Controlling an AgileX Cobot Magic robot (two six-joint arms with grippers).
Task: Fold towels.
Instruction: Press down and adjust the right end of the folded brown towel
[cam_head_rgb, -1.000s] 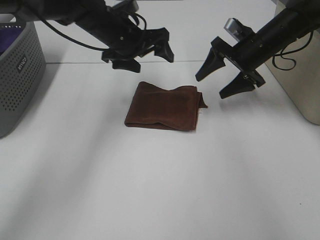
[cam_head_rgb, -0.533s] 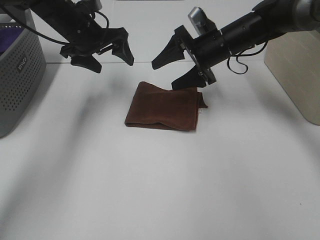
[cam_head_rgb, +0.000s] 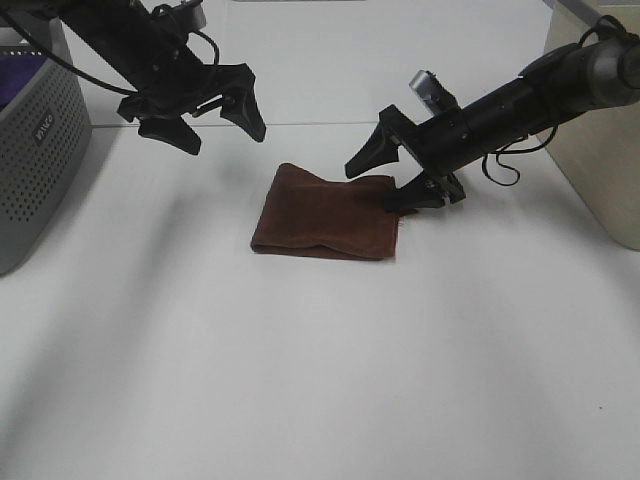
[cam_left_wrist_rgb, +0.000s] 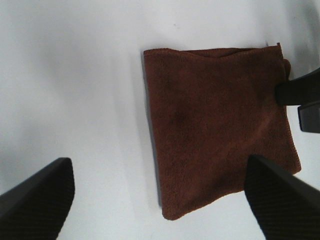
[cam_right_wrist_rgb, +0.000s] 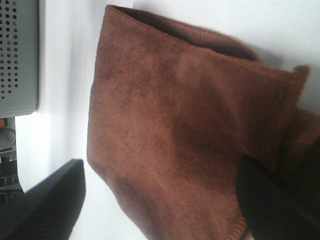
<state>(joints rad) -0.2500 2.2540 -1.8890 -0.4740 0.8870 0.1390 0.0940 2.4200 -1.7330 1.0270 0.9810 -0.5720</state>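
From my console, the nearest stretch of the white tabletop (cam_head_rgb: 300, 390) is bare. Past it, around the middle of the table, lies the brown terry towel (cam_head_rgb: 325, 215), folded into a rough rectangle and flat apart from a bunched corner on its far right side.

The right gripper (cam_head_rgb: 372, 190) is at that corner with its black jaws spread wide. One fingertip (cam_head_rgb: 400, 205) rests against the towel's right edge by the bunched corner, and the other hangs over the far edge of the cloth. In the right wrist view the towel fills the gap between the two fingers, and I cannot see anything pinched.

Further back and to the left, the left gripper (cam_head_rgb: 225, 140) hovers above the table, apart from the towel, with its jaws parted too. Its wrist camera looks down on the whole towel, with the right gripper's finger at the cloth's edge.

At the far left stands a grey perforated plastic basket (cam_head_rgb: 40, 150) with purple fabric (cam_head_rgb: 20, 75) inside. At the far right stands a beige box-shaped container (cam_head_rgb: 600, 160).
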